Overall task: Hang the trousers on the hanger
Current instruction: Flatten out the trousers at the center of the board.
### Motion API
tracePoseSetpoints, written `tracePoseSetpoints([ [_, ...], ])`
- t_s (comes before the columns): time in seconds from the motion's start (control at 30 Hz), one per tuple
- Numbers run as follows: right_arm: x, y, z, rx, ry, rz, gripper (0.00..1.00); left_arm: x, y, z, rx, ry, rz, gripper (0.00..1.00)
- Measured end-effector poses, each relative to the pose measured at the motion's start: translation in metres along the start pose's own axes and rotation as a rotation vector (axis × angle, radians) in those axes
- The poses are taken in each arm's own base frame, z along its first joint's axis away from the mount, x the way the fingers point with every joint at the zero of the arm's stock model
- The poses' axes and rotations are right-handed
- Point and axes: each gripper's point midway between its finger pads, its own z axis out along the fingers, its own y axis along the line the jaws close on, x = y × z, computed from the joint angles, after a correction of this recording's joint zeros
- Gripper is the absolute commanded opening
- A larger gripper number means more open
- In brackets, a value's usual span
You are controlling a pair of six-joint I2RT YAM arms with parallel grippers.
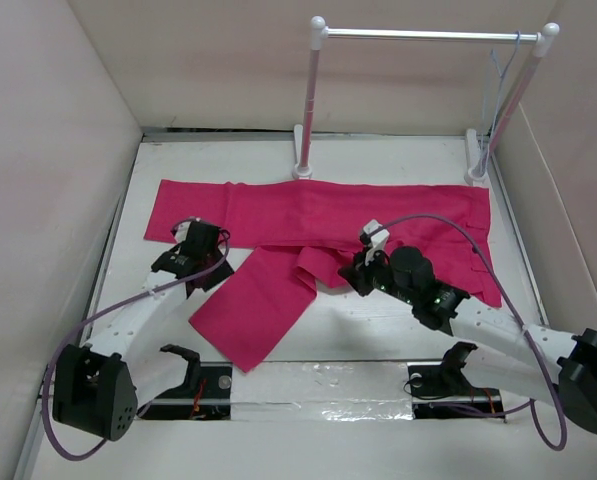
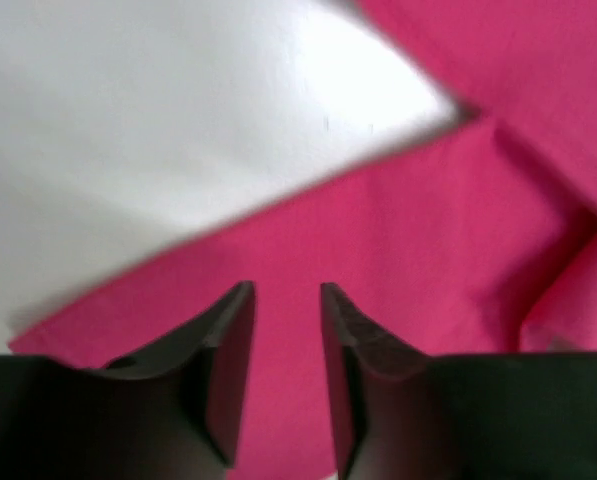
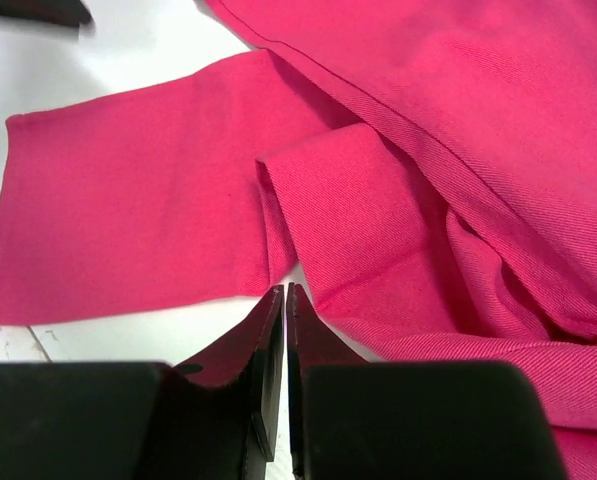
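Top cam: trousers (image 1: 318,215) spread flat under your left gripper (image 1: 200,243) and right gripper (image 1: 358,268), with the hanger (image 1: 498,90) way beyond them. Left wrist: fingers (image 2: 228,350) a narrow gap apart, pink just ahead. Right wrist: fingers (image 3: 263,345) basically pinched together, with a fold beside the tips.

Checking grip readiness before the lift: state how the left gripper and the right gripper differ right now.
Jaws: the left gripper stands apart with a clear gap, while the right gripper is closed to a slit.
Place: the left gripper is over a flat left part of the trousers, while the right gripper is over the bunched fold near their middle.
Shared: both are black and raised above the cloth, and neither visibly holds any.
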Motion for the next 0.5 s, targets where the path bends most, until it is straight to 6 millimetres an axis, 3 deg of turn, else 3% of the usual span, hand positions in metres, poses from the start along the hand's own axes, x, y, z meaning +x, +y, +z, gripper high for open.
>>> tracePoseSetpoints([
  [0.07, 0.0, 0.0, -0.002, -0.001, -0.006, 0.0, 0.12, 0.024, 0.001, 0.001, -0.01, 0.084, 0.018, 0.4],
  [0.17, -0.005, 0.001, -0.005, -0.004, -0.023, -0.002, 0.13, 0.036, 0.004, 0.008, -0.053, 0.137, 0.032, 0.55],
  [0.4, -0.01, 0.002, -0.008, -0.007, -0.042, -0.003, 0.14, 0.047, 0.024, 0.045, -0.24, 0.212, 0.114, 0.55],
  [0.43, -0.009, 0.002, -0.008, -0.006, -0.04, -0.004, 0.14, 0.047, 0.024, 0.048, -0.258, 0.219, 0.127, 0.52],
  [0.5, -0.006, 0.001, -0.008, -0.005, -0.034, -0.006, 0.14, 0.041, 0.02, 0.054, -0.262, 0.203, 0.143, 0.22],
])
